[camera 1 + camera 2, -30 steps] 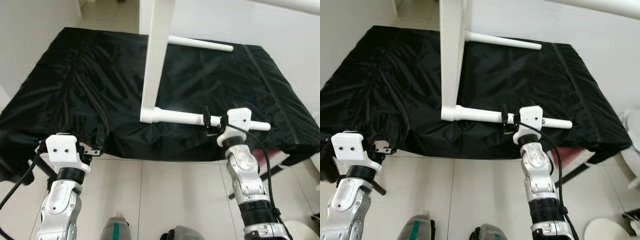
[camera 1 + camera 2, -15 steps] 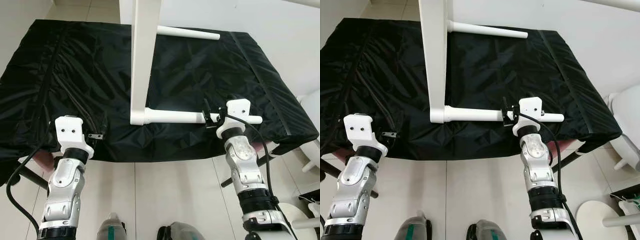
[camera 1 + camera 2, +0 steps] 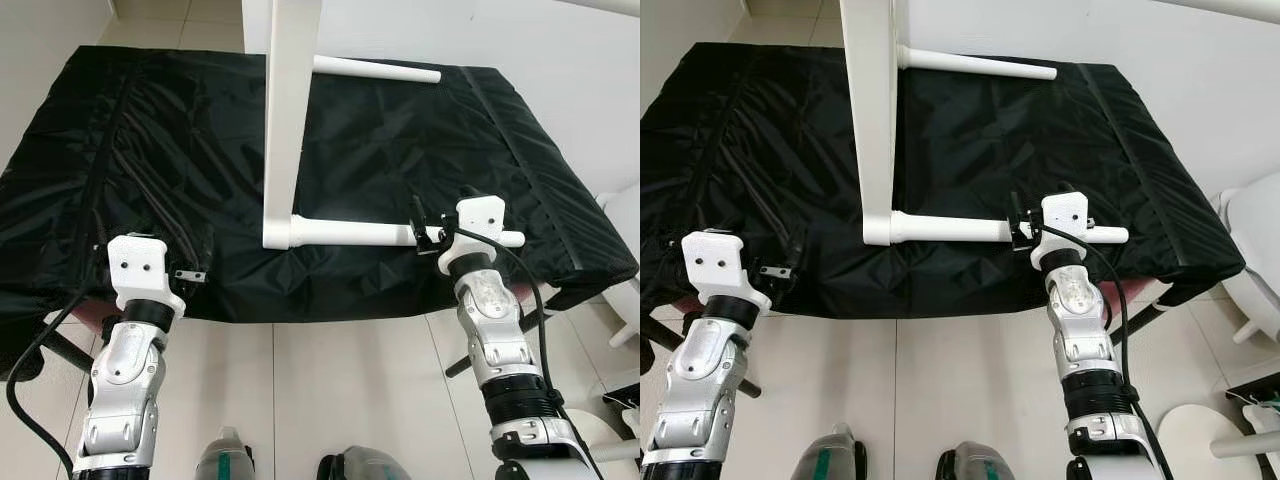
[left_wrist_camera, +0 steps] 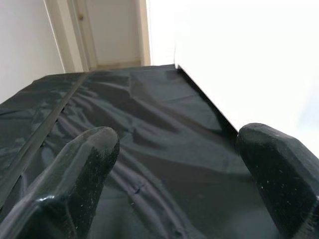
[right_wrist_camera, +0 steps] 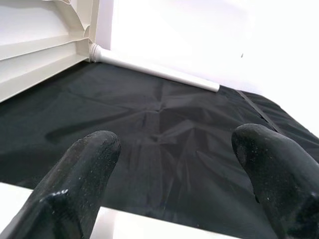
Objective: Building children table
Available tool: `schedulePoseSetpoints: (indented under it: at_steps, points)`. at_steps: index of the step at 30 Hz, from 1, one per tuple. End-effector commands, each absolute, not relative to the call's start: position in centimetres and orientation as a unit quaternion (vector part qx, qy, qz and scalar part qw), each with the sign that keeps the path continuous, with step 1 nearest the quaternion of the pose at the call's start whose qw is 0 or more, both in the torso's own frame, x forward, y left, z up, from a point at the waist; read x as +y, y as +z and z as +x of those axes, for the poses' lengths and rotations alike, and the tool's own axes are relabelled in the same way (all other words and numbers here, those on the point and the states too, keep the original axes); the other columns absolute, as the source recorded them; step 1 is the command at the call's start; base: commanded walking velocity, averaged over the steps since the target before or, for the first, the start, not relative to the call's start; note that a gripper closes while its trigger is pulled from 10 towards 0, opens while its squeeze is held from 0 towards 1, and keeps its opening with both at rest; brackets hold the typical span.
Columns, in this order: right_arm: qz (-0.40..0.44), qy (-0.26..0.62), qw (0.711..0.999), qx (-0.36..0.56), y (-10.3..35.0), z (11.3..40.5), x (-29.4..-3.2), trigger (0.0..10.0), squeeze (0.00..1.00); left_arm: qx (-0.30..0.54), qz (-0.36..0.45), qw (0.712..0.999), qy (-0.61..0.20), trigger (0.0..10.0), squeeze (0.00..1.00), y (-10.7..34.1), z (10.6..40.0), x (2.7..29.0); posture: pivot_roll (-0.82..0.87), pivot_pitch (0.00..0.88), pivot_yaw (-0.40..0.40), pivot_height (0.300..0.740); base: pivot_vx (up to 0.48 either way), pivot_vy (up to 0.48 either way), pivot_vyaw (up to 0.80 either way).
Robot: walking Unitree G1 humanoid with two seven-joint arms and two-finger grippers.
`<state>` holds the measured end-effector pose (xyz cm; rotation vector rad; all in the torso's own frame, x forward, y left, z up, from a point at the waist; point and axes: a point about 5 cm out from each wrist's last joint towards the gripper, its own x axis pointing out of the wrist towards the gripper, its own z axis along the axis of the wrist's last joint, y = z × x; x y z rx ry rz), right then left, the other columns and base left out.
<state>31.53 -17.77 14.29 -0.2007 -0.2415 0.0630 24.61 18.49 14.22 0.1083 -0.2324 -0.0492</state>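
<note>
A white children's table lies on its side on a black-covered surface (image 3: 150,160). Its tabletop (image 3: 290,110) stands on edge, and two round legs point to the right. The far leg (image 3: 380,70) lies near the wall. The near leg (image 3: 350,233) lies close to the front edge. My right gripper (image 3: 418,232) is open at the outer part of that leg, its fingers (image 5: 75,174) spread wide with the leg (image 5: 30,204) just under them. My left gripper (image 3: 185,275) is open at the cover's front left edge, holding nothing; past its fingers (image 4: 79,169) lie the cover and the white tabletop (image 4: 239,64).
A white wall runs behind and to the right of the surface. White furniture (image 3: 1250,260) stands on the tiled floor at the right, with a round white piece (image 3: 1200,440) lower down. A dark frame leg (image 3: 50,345) sticks out under the cover at the left.
The whole picture has shifted, so the camera moved. My right gripper stays at the near leg. My left arm is still near the cover's front edge.
</note>
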Motion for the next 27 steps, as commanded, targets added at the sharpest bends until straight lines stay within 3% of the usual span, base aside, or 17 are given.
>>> schedulePoseSetpoints:
  at_steps: [1, 27]
  points:
    - [-0.103, 0.027, 0.987, -0.118, 14.14, 31.61, -18.05, 10.0, 0.00, -0.117, 0.052, 0.992, -0.004, 10.0, 0.00, 14.02, 24.57, 18.41, 0.07, 0.002, -0.044, 0.740, 0.000, -0.296, 0.00]
    - [-0.110, 0.025, 0.986, -0.123, 14.48, 32.01, -18.53, 10.0, 0.00, -0.124, 0.054, 0.991, -0.002, 10.0, 0.00, 13.93, 24.72, 17.88, 0.06, 0.000, -0.063, 0.740, 0.000, -0.395, 0.00]
